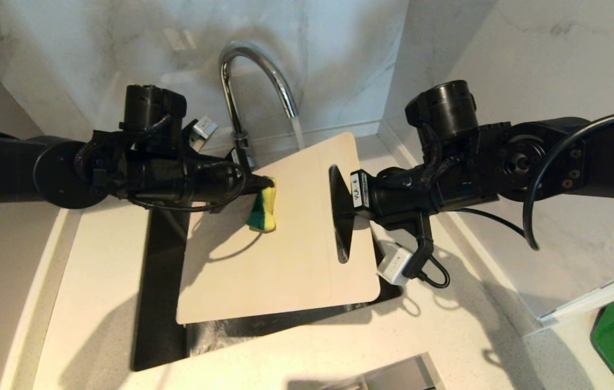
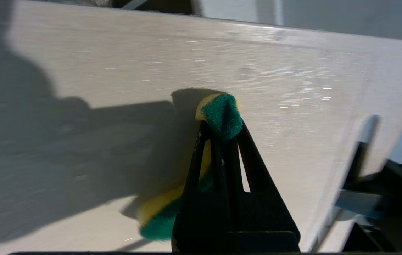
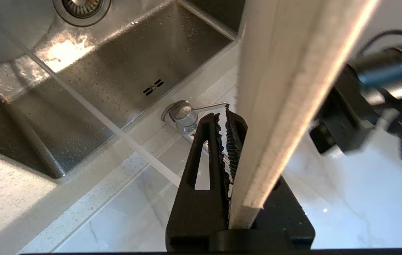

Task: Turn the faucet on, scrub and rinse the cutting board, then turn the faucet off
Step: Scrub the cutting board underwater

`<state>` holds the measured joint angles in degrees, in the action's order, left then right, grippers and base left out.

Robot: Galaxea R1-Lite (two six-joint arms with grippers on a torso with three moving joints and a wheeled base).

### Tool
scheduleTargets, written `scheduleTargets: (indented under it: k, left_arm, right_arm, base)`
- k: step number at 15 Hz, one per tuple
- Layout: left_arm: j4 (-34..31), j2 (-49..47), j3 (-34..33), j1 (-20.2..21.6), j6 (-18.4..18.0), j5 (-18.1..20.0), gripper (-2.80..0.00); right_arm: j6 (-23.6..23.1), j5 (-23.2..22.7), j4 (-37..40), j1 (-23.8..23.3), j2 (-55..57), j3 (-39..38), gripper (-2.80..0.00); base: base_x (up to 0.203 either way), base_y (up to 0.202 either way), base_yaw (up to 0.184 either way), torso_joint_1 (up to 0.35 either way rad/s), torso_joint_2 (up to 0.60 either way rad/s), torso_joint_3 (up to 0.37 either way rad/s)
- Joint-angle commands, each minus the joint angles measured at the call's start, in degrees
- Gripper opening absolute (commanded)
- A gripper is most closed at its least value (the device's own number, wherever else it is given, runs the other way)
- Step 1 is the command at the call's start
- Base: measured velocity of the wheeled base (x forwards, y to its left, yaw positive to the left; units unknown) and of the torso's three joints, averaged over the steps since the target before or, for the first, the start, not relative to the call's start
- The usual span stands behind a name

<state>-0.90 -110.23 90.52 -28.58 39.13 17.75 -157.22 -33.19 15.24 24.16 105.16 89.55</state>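
Pressing sponge (image 1: 262,210) on cutting board (image 1: 285,260), left pincer (image 1: 263,187) clamped

The only lettering that shows is a small white label on the black body of the right gripper (image 1: 344,201), just behind its fingers on the wrist side, seen in the head view. It carries dark characters set sideways that look like "VU" followed by one or two more marks, too small to read with any certainty. In both wrist views no print, brand, number or sign can be read near the fingers. The small white-and-grey module (image 1: 394,264) hanging behind the right gripper's fingers bears no legible marking.
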Motion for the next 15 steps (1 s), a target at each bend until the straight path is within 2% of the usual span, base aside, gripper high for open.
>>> scheduleTargets:
  k: [1, 5, 10, 15]
  left_arm:
    - [-0.03, -0.19, -2.08, 1.54, -0.16, 0.09, -2.8]
    - [0.4, -0.11, -6.57, 5.0, -2.77, 0.17, -2.8]
    - [0.68, -0.45, -11.25, 10.29, -3.87, 0.53, -2.8]
    - [7.91, -3.73, -16.64, 13.99, -4.24, 0.6, -2.8]
  right_arm:
    - [-0.9, -0.38, -0.03, 0.01, 0.05, 0.01, -2.8]
    - [-0.79, -0.38, -0.21, 0.01, 0.05, -0.26, -2.8]
    - [0.07, -0.38, -0.3, 0.01, 0.05, -0.34, -2.8]
    - [0.25, -0.38, -0.3, -0.08, 0.14, -0.34, -2.8]
  base:
    - [0.0, 0.0, 0.0, 0.0, 0.0, 0.0]
    - [0.0, 0.0, 0.0, 0.0, 0.0, 0.0]
    - [0.0, 0.0, 0.0, 0.0, 0.0, 0.0]
    - [0.0, 0.0, 0.0, 0.0, 0.0, 0.0]
